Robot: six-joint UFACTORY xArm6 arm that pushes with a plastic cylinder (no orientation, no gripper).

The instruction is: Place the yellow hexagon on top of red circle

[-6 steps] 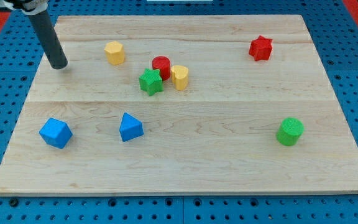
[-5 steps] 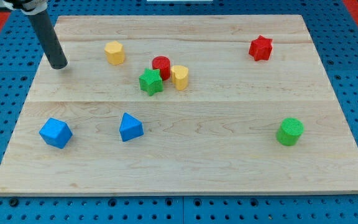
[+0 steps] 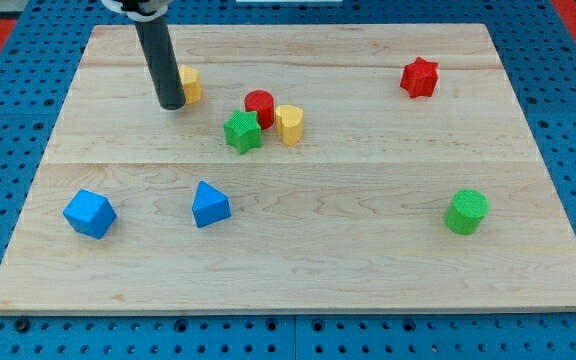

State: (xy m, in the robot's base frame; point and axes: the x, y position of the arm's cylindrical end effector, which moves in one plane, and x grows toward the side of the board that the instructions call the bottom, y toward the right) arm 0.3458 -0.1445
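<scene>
**Tip against the yellow hexagon's left side**

No pincer on this arm: only a dark rod, holding nothing. My tip (image 3: 171, 104) down on the wooden surface (image 3: 368, 260), at the far left, right against the left side of the yellow hexagon (image 3: 191, 84), partly covered by the rod. Red circle (image 3: 259, 103) just right of and slightly nearer than the hexagon, apart from it. Green star (image 3: 242, 131) touching the red circle on its near-left side; a second yellow block (image 3: 289, 124), rounded, exact shape unclear, touching the circle on its near-right side. Red star (image 3: 419, 77) alone at the far right. Green cylinder (image 3: 466, 211) at the near right, well apart from everything else. Two blue blocks at the near left: a blue cube-like block (image 3: 90, 213) toward the left edge and a blue wedge-shaped block (image 3: 209, 204) to its right.
</scene>
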